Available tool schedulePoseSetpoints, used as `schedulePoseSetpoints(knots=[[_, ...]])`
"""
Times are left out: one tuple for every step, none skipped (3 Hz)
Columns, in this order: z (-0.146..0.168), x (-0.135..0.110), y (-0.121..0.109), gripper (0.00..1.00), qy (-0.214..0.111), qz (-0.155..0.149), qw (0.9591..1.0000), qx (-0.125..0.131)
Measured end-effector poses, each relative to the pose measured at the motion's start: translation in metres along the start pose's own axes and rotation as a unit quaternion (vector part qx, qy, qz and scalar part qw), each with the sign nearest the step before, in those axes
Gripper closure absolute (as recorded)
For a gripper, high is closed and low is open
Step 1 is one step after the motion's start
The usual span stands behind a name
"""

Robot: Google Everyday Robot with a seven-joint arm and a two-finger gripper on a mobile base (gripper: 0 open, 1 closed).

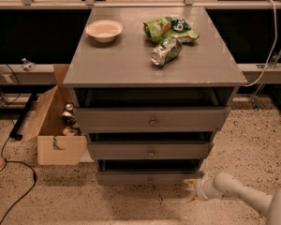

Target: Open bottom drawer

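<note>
At lower centre, judging bottom drawer [126, 177] rigid, free-sliding; favouring its knob [150, 178]; gripper [193, 191] hovering just right, fully open.

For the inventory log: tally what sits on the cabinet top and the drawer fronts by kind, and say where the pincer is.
Bowl: 1
Chip bag: 1
Crushed can: 1
Drawer fronts: 3 (top, middle, bottom drawer)
Total: 6
The pincer is low near the floor, just right of the bottom drawer's front.
</note>
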State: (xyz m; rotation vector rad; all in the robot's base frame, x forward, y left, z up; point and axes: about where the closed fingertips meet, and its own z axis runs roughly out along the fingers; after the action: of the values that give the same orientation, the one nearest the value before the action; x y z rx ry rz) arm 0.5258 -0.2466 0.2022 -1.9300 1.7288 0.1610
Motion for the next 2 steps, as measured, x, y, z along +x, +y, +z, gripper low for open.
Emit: schedulePoseSetpoints(knots=[[0.003, -0.001, -0.002, 0.00, -0.013, -0.004, 0.9999, -0.003], [0.015, -0.001, -0.017, 0.00, -0.015, -0.009, 0.9998, -0.002]])
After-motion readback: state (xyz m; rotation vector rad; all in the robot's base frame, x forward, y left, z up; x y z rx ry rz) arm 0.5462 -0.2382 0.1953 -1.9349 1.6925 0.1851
